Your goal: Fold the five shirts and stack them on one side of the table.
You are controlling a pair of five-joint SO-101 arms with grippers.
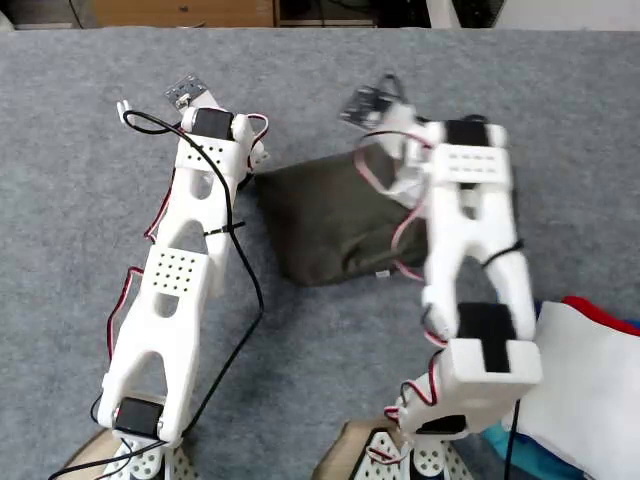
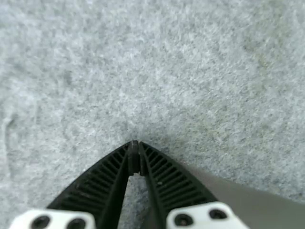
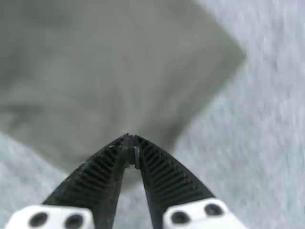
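Observation:
An olive shirt (image 1: pixel 330 225), folded into a rough rectangle, lies in the middle of the grey table. My left gripper (image 2: pixel 133 143) is shut on nothing, its tips over bare carpet just beside the shirt's left edge; a corner of the olive shirt (image 2: pixel 257 205) shows close by. In the high view the left gripper (image 1: pixel 252 160) sits at the shirt's far left corner. My right gripper (image 3: pixel 128 138) is shut too, hovering above the olive shirt (image 3: pixel 109 71) near one of its edges. From above, the right gripper (image 1: pixel 400 185) is over the shirt's far right part.
A pile of shirts (image 1: pixel 590 390), white on top with red and teal beneath, lies at the near right corner. The grey carpeted table (image 1: pixel 80 200) is bare left of the arms and along the far side. Wooden furniture (image 1: pixel 180 12) stands beyond the far edge.

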